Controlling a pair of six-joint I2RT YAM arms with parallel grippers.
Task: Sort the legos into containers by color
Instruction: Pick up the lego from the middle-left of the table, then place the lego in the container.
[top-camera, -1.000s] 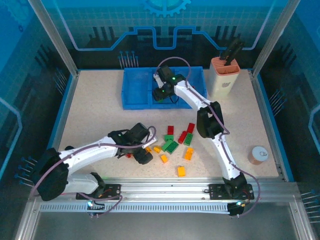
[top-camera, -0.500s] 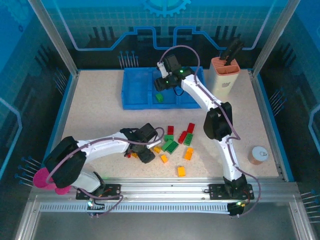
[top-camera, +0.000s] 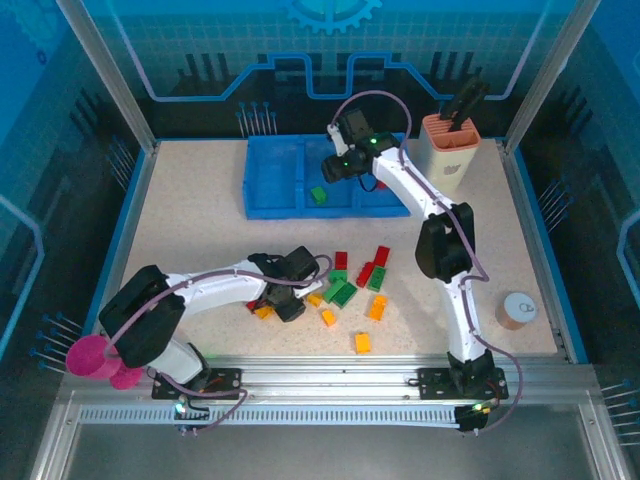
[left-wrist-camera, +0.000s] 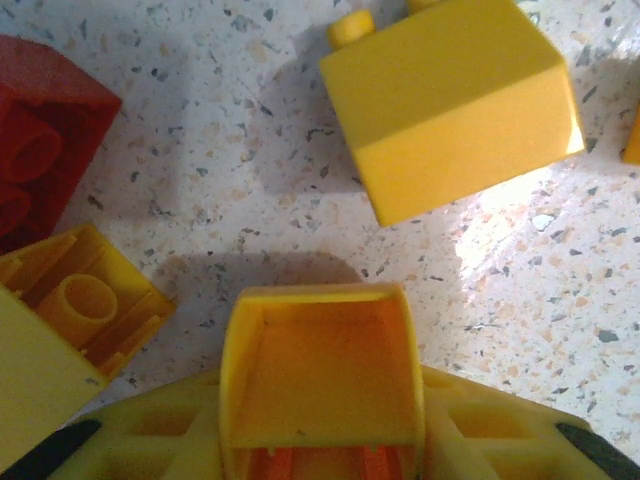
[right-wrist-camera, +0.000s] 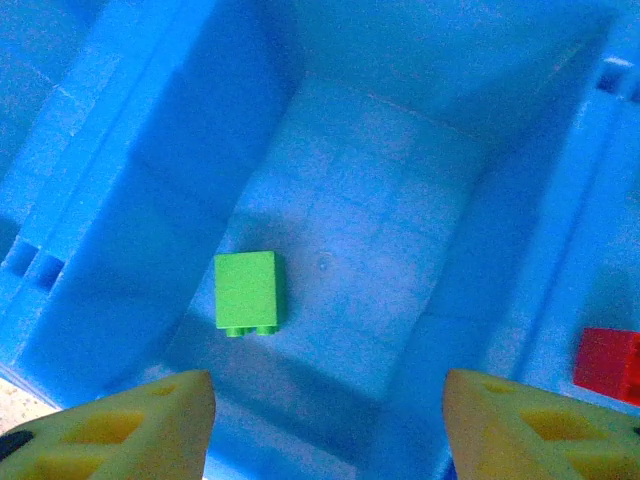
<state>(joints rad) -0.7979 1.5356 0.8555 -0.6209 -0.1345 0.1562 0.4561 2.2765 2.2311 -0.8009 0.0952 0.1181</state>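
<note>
My left gripper (top-camera: 290, 306) is low over the table at the left edge of the loose legos. In the left wrist view it (left-wrist-camera: 320, 405) is shut on a yellow brick (left-wrist-camera: 318, 365) whose hollow underside faces the camera. Another yellow brick (left-wrist-camera: 460, 110), a tipped yellow one (left-wrist-camera: 70, 310) and a red one (left-wrist-camera: 40, 150) lie close by. My right gripper (top-camera: 342, 163) hangs open and holds nothing (right-wrist-camera: 330, 400) above the middle container of the blue tray (top-camera: 272, 190). A green brick (right-wrist-camera: 246, 290) lies in that container. A red brick (right-wrist-camera: 610, 362) is in the right one.
Red (top-camera: 381, 255), green (top-camera: 340, 291) and orange (top-camera: 363, 343) bricks are scattered mid-table. A peach holder with black tools (top-camera: 450, 152) stands right of the tray. A tan cylinder (top-camera: 515, 310) sits at the right. A pink object (top-camera: 92, 358) is by the left arm's base.
The left gripper has shut on the yellow brick. The right gripper let go of the green brick in the middle container, then lifted and shifted right.
</note>
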